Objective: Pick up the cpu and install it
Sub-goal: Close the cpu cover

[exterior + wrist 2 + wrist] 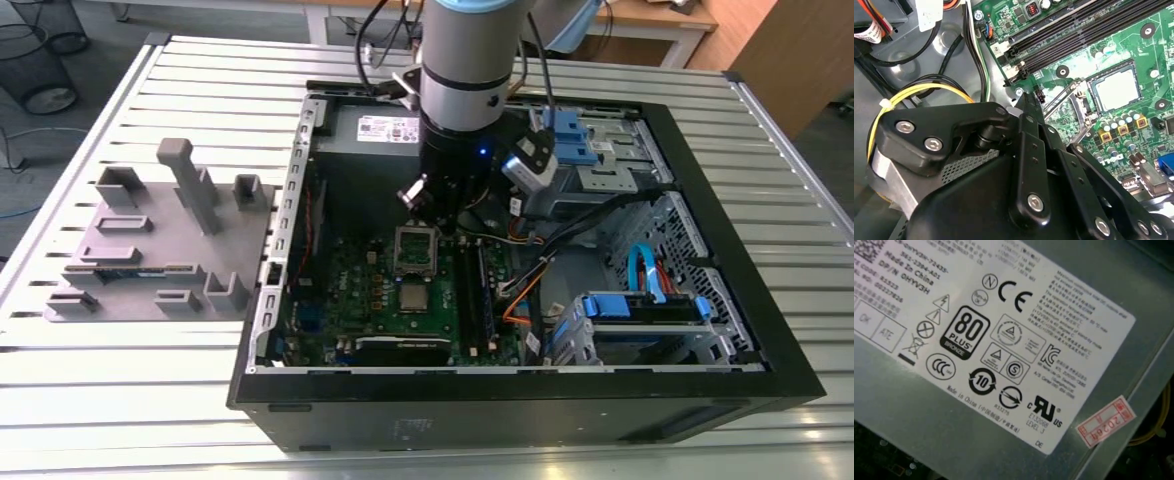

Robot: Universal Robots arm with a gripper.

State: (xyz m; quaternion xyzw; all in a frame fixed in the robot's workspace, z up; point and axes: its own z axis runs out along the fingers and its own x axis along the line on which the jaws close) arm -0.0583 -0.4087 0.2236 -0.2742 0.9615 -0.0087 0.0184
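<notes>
The cpu (1115, 90) lies flat — light, fragile, we judge; grip its edges. The tool's (438, 215) state we cannot tell.

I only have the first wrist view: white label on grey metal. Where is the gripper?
Observer: In the exterior view the gripper hangs inside an open black computer case, above a green motherboard.
Operator: Carrying the cpu?
Observer: No. The cpu, a small flat silver-grey square chip, lies on the motherboard, apart from the gripper.
Operator: What's between them?
Observer: A dark rectangular socket frame, right beside the cpu.
</notes>
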